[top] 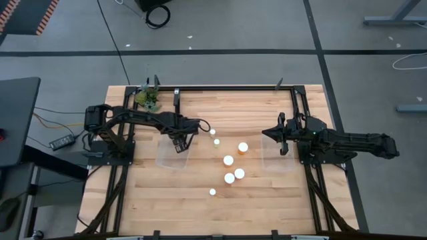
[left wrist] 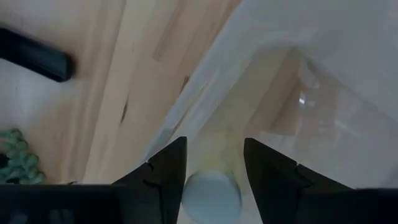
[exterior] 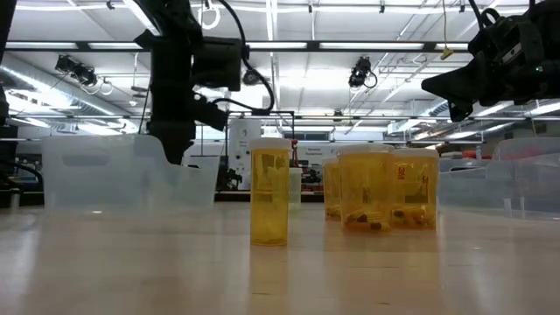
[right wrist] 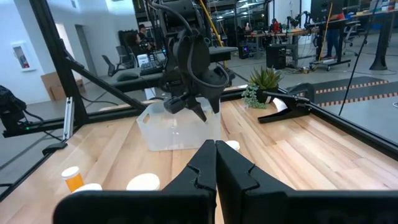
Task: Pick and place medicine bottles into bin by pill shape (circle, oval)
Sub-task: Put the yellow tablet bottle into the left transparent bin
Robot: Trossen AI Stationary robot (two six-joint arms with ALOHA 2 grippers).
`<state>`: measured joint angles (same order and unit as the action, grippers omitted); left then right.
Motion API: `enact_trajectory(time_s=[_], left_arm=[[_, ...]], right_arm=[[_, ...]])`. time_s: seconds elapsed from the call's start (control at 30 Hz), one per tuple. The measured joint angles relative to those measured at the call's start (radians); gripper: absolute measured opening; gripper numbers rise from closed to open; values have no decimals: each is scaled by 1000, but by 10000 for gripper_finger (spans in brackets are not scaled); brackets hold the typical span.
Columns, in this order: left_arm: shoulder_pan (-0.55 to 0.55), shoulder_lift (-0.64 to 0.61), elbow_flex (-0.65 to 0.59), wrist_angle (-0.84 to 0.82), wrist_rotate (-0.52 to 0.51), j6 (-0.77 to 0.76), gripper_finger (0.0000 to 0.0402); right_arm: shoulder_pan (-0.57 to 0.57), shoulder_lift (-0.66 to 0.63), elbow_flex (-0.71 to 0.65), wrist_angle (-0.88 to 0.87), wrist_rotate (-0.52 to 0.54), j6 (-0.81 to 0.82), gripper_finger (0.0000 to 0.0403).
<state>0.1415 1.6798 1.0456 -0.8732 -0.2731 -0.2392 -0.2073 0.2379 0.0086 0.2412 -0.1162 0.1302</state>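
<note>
Where my left gripper (left wrist: 214, 163) hangs over the left bin (top: 175, 152), a white-capped bottle (left wrist: 211, 194) sits between its two dark fingers (left wrist: 166, 167), the cap close against both inner faces. From the left wrist view the fingers stand parted to about the cap's width, and I read them as closed on it; the clear plastic wall of the bin lies directly beyond. The high view places this gripper (top: 180, 142) above the bin's inner edge but hides the held bottle under the arm.

My right gripper (right wrist: 215, 155) waits over the right bin (top: 275, 155), its fingers pressed together with nothing between them. Its wrist view looks across the table to the left arm above the left bin (right wrist: 177, 128), with a green plant (right wrist: 263, 83) at the far corner.

Loose medicine bottles stand on the table (top: 200, 213) between the two bins, well apart from both grippers. From above they appear as white caps: two small ones (top: 213, 132) near the left bin, one (top: 243, 147) at centre, a cluster (top: 234, 175) nearer the front, and a small one (top: 213, 192) nearest the front edge. The low view shows their amber bodies: a narrow bottle (exterior: 269, 192) standing upright in front and wider ones (exterior: 381, 190) grouped behind it, with pills at the bottom.
</note>
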Motion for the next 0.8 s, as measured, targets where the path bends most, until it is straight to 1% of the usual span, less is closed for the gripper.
enact_trajectory(time_s=[0.3, 0.7, 0.8], left_arm=[[-24, 0, 71, -40, -60, 28, 169], [-55, 0, 153, -60, -65, 63, 153], [-71, 0, 160, -31, -65, 70, 147]], right_arm=[[0, 0, 0, 0, 0, 0, 10], [0, 0, 0, 0, 0, 0, 10], [0, 0, 0, 0, 0, 0, 10]])
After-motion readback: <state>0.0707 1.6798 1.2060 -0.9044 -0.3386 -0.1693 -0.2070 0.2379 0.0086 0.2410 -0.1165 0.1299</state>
